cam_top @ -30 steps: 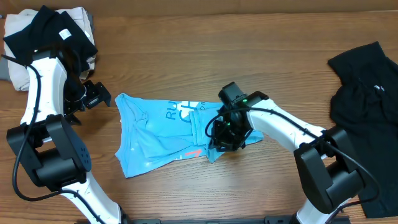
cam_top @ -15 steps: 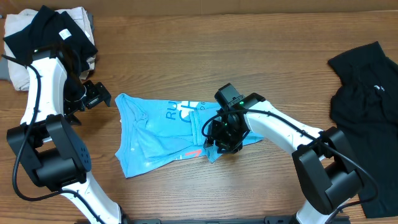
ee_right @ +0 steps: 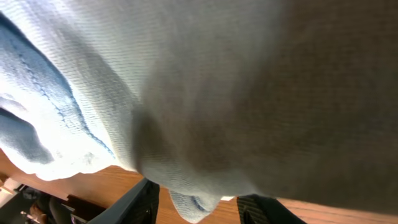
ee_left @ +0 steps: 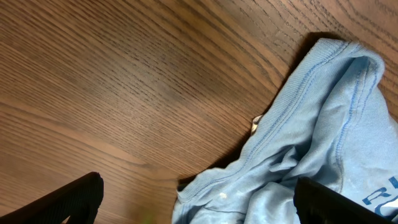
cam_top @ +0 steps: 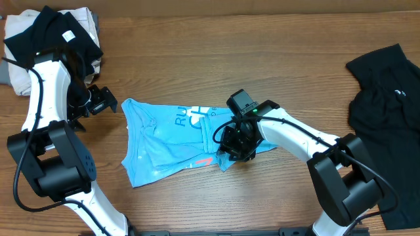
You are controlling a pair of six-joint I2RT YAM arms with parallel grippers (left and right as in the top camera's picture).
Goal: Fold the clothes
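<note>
The light blue T-shirt point(cam_top: 164, 147) lies crumpled at the table's middle, with blue lettering and a red mark showing. My right gripper point(cam_top: 235, 145) is down on its right part. In the right wrist view the shirt point(ee_right: 186, 93) fills the frame, close to the camera. A fold of it hangs between the fingers point(ee_right: 146, 202), which stand partly apart with wood showing on both sides of it; the right gripper point(ee_right: 199, 205) shows low in the frame. My left gripper point(cam_top: 102, 101) is open and empty just left of the shirt's left edge; the left wrist view shows the gripper point(ee_left: 196, 199) over the collar hem point(ee_left: 323, 124).
A loose black garment point(cam_top: 384, 118) lies at the right edge of the table. A pile of folded black and beige clothes point(cam_top: 59, 33) sits at the back left, behind my left arm. Bare wood runs along the back.
My right gripper has shifted slightly to the left on the shirt. The shirt's outline and the left arm have not visibly moved.
</note>
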